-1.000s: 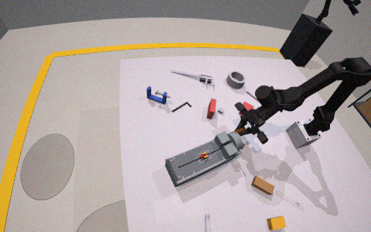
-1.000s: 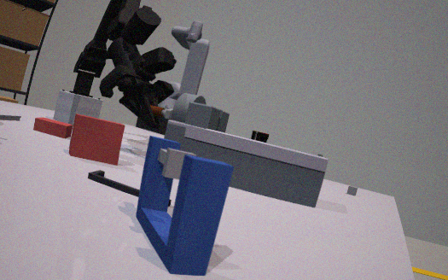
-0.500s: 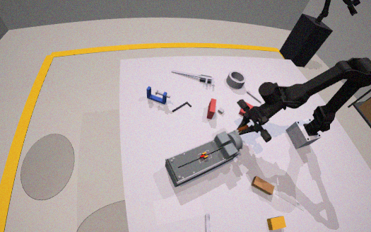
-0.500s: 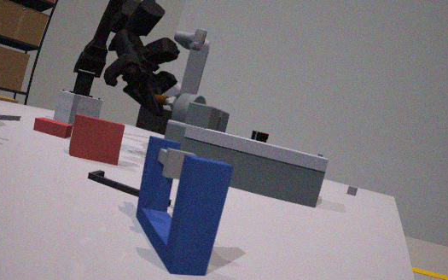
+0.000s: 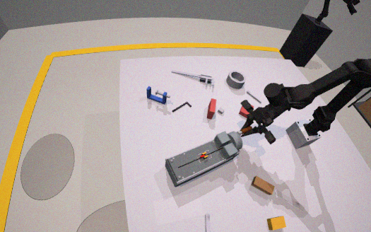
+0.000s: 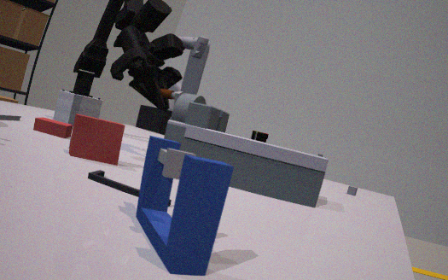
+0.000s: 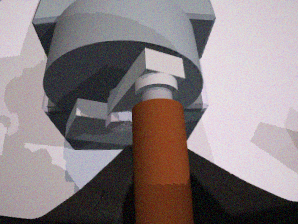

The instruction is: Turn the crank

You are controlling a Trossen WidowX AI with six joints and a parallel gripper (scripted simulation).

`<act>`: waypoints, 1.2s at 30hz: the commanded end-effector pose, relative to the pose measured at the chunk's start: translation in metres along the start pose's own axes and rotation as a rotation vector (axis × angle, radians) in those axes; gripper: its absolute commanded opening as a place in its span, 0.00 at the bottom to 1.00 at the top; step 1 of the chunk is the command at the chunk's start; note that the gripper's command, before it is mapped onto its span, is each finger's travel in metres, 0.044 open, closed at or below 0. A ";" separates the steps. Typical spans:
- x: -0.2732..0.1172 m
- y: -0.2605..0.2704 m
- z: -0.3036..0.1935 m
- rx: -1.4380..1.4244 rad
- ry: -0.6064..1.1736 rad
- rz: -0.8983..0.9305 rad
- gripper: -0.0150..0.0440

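The grey machine (image 5: 191,170) (image 6: 270,177) (image 7: 122,30) lies on the table, with a round hub at its crank end. My gripper (image 5: 245,131) (image 6: 165,96) (image 7: 153,155) is shut on the orange crank handle (image 7: 160,130), with one dark finger on each side. In the wrist view the pale crank arm (image 7: 127,82) slants from the hub's lower left up to the handle's tip. On the slotted top, the red pointer (image 5: 202,155) sits among small brass marks (image 5: 204,153). It looks slightly toward the end away from the crank, but is too small to judge exactly.
A blue clamp (image 5: 157,98) (image 6: 201,213), a hex key (image 5: 181,107) and a red block (image 5: 211,108) (image 6: 96,138) lie beyond the machine. A smaller red block (image 6: 53,127) is near the arm. A brown block (image 5: 263,185) and a yellow block (image 5: 276,223) lie on the near side.
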State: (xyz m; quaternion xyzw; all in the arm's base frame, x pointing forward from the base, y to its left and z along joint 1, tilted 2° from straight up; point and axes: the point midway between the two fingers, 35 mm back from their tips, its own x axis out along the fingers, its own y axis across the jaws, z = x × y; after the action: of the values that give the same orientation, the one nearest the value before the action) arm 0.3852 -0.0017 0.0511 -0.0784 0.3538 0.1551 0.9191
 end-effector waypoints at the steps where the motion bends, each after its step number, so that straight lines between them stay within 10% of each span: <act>1: -0.003 0.009 0.003 0.001 -0.006 0.009 0.25; 36: -0.001 0.026 0.000 0.003 -0.006 0.010 0.25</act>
State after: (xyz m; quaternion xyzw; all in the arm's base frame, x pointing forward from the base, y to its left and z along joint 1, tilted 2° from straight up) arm 0.3786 0.0142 0.0519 -0.0781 0.3505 0.1473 0.9216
